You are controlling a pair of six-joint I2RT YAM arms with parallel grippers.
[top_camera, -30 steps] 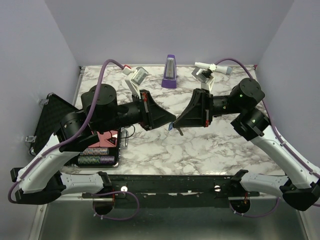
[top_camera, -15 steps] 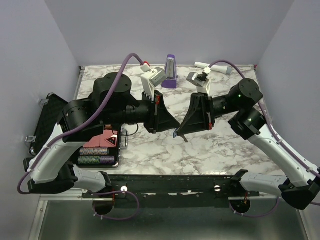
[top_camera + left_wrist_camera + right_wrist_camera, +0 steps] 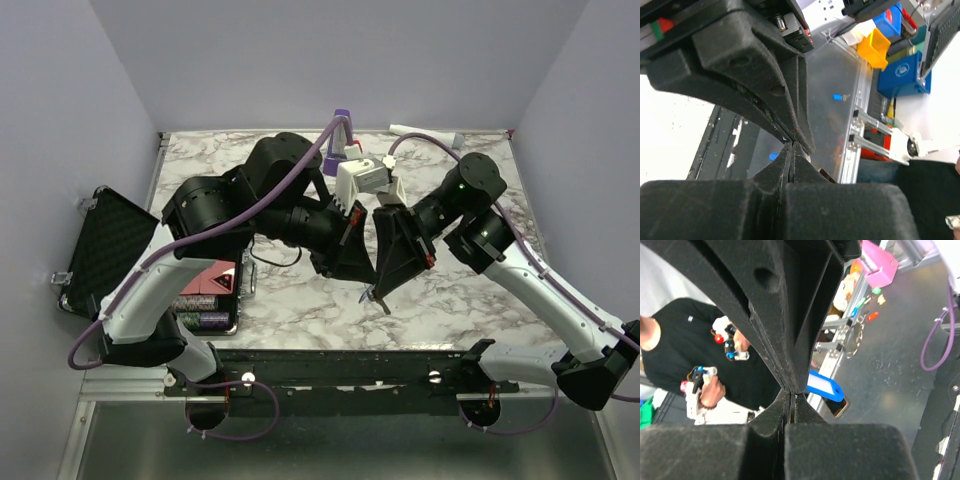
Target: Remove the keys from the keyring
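Marble tabletop [image 3: 300, 292], left end effector [image 3: 366, 272] closed, right end effector [image 3: 380, 292] pinching blue-tagged keys [image 3: 825, 386]

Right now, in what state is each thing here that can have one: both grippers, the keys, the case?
left gripper: shut, its tips meeting the right gripper's tips.
right gripper: shut on the keys.
keys: held, blue head sticking out beside the right fingertips; whether off the keyring, cannot tell.
black case: open, lid laid back.
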